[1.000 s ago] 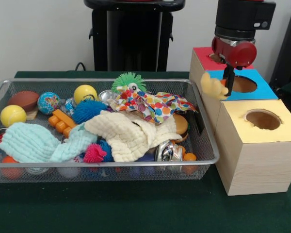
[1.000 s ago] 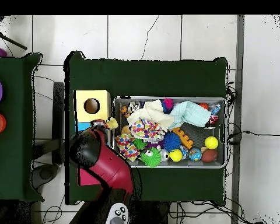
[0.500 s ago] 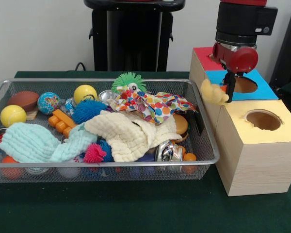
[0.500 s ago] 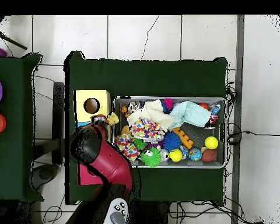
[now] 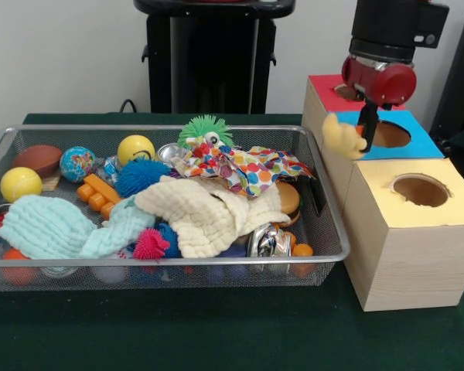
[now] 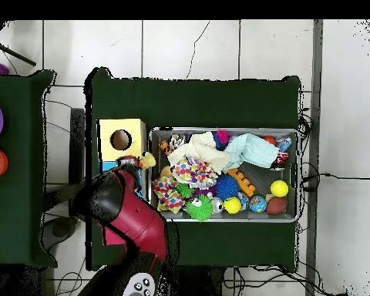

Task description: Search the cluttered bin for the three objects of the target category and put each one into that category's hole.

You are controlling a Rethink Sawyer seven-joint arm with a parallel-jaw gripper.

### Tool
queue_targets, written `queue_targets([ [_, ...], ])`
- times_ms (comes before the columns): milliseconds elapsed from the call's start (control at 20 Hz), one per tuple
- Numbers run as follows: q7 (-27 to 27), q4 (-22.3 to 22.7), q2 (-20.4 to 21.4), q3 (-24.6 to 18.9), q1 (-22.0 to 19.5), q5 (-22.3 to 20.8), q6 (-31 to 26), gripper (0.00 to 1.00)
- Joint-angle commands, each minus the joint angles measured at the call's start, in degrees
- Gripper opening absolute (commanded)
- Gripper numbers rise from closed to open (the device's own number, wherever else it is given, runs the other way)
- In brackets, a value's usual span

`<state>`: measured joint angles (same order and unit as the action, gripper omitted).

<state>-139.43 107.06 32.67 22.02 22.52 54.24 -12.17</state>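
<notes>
My gripper (image 5: 359, 139) hangs at the left rim of the blue box (image 5: 421, 144), shut on a small yellow plush toy (image 5: 339, 137). The toy dangles just left of the blue box's round hole (image 5: 389, 134), over the gap between the box and the bin. In the overhead view the toy (image 6: 147, 161) shows beside the gripper (image 6: 134, 163), between the boxes and the bin. The wire mesh bin (image 5: 162, 130) holds balls, spiky toys and cloths. My arm covers most of the blue and red boxes from overhead.
A red box (image 5: 325, 83) stands behind the blue one and a yellow box (image 5: 448, 209) with its own hole (image 5: 420, 190) in front. In the bin lie a cream cloth (image 5: 205, 212), a mint cloth (image 5: 50, 228) and a spotted cloth (image 5: 247, 166).
The gripper has kept hold of the yellow toy, dipped slightly, then come back up and edged toward the blue box's hole. The arm has swung a little in the overhead view.
</notes>
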Motion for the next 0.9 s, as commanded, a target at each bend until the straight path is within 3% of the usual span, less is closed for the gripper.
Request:
queue_targets([
  [50,-17.55,-3.5,3.39,10.14,2.48,-7.5,-20.12,0.0],
  [150,-17.52,-3.55,5.76,13.53,3.63,-9.91,-24.34,0.0],
  [450,-15.88,1.14,11.38,16.61,5.62,-11.55,-25.61,0.0],
  [900,-14.79,12.29,16.95,14.51,7.94,-8.01,-16.48,0.0],
])
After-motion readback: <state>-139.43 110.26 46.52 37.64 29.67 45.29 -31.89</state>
